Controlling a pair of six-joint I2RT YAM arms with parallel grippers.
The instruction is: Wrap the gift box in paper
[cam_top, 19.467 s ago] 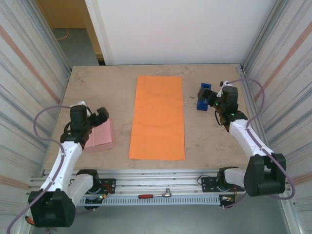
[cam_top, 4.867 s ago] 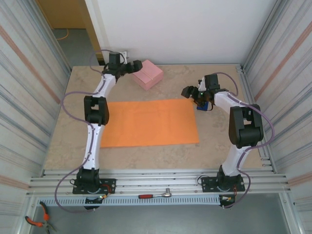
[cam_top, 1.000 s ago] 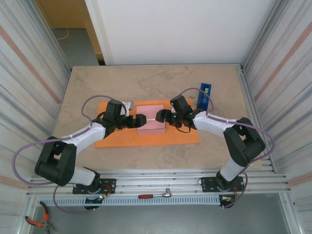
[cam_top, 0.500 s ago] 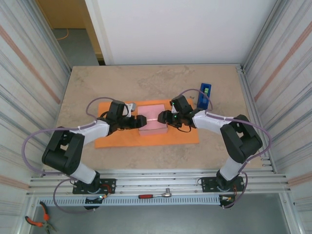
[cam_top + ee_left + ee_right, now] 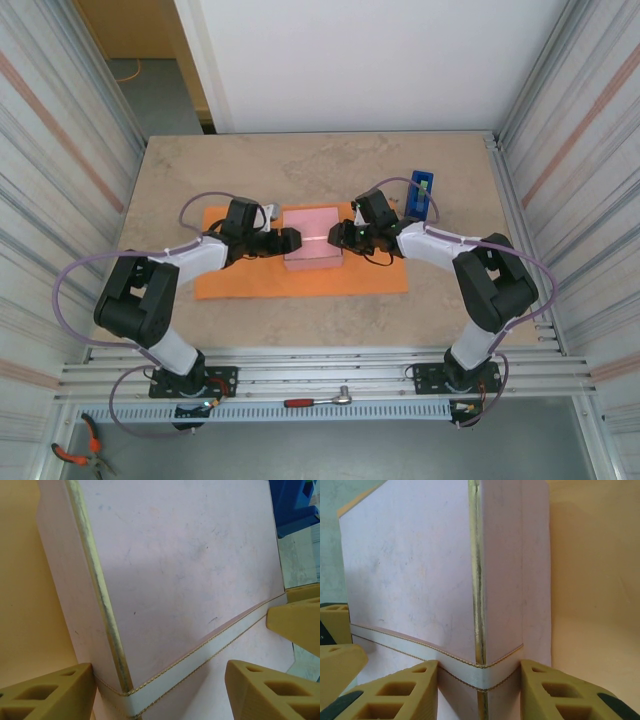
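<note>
We see gift box [image 5: 312, 234] on paper [image 5: 240, 282]. R gripper [image 5: 341, 236], at its 3 o'clock, straddles an edge; L gripper [image 5: 287, 240], at 9 o'clock, straddles box edge, can't tell if gripping.

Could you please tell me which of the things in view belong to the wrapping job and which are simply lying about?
Belonging to the job:
- gift box, sitting on the paper
- paper, spread flat
- blue tape dispenser, beside the paper, probably for sealing later

Lying about:
- red-handled ratchet, on the front rail
- pliers, low in the near left corner of the top view
</note>
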